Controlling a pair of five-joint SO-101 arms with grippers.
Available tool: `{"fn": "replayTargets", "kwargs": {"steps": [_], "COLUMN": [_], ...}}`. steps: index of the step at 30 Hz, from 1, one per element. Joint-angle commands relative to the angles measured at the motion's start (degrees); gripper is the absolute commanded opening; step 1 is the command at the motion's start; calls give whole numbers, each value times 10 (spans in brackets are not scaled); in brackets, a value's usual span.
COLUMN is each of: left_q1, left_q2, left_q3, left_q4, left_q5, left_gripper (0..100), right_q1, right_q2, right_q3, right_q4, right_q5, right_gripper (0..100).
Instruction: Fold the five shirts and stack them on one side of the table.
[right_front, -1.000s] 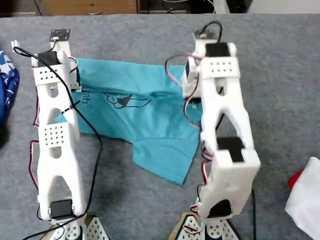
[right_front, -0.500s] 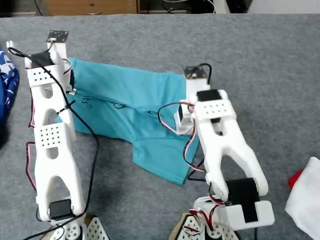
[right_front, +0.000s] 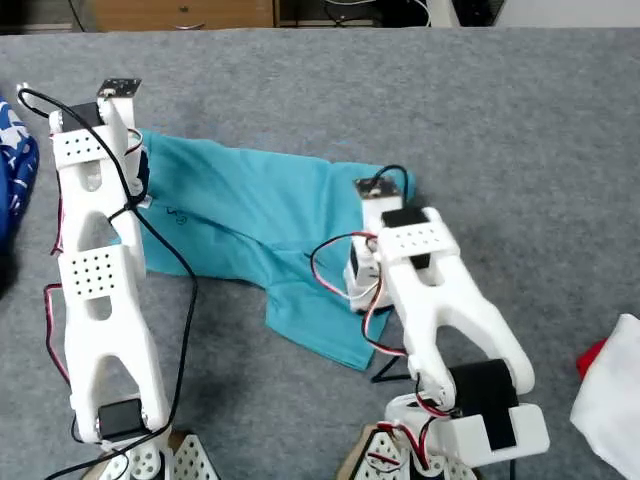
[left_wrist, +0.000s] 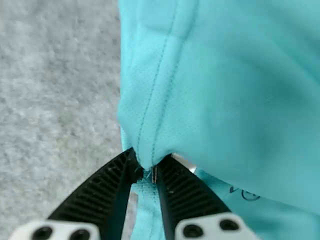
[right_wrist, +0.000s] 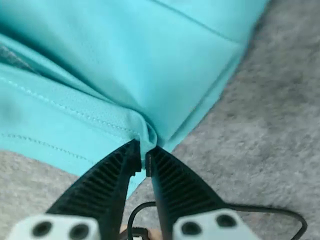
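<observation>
On counter, teal shirt lies long axis across, between arms. Left hand pinches far-left hem; right hand pinches right edge, nearer base.

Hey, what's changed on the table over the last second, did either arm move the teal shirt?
The right gripper, shut on an edge of the teal shirt, drew back toward its base, dragging that side over the printed front, now mostly covered. The left gripper kept its pinch on the opposite edge and barely shifted. The blue cloth and white cloth stayed put.
</observation>
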Motion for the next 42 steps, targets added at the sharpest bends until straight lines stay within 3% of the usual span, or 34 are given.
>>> {"fn": "replayTargets", "kwargs": {"steps": [1, 12, 20, 30, 42], "left_q1": [-18, -33, -31, -13, -46], "left_q2": [-63, -191, -258, -349, -354], "left_q3": [74, 171, 190, 389, 401], "left_q4": [9, 8, 8, 7, 6], "left_q5": [-27, -48, -46, -110, -121], "left_gripper": [18, 18, 18, 18, 18], "right_q1": [-7, 1, 75, 80, 90], "right_q2": [-28, -126, -188, -189, -213], "right_q3": [16, 12, -8, 2, -10], "right_q4": [-2, -4, -1, 43, 47], "right_q5": [1, -19, -24, -23, -27], "right_gripper": [4, 4, 4, 4, 4]}}
